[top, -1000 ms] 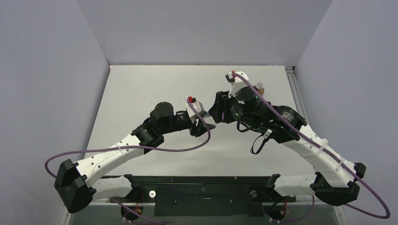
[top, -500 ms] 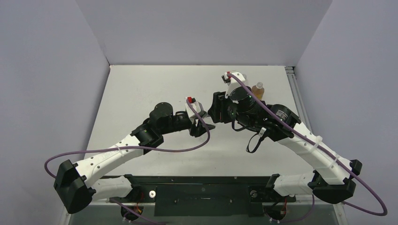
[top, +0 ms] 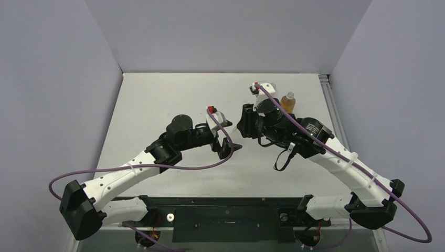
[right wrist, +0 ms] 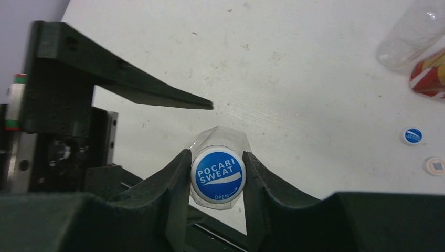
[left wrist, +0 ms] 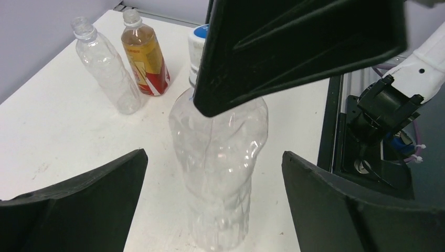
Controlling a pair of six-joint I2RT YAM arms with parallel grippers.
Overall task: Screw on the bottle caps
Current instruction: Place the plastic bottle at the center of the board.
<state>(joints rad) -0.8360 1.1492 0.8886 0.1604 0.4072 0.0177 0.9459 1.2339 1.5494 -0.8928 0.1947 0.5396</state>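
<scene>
A clear bottle hangs upright above the white table, held by its cap in my right gripper, between the wide-apart fingers of my left gripper, which is open and touches neither side. On the bottle's neck sits a blue-and-white bottle cap. From above, my right gripper is shut on that cap, with a finger pressing each side. In the left wrist view one right finger hides most of the cap.
A second clear bottle and an amber bottle with a red band stand together behind; the amber bottle sits at the table's far right. Two loose caps, one blue and one white, lie near them.
My left gripper has opened wide and let go of the clear bottle. My right gripper has closed on the cap, and its wrist has shifted slightly left and turned.
</scene>
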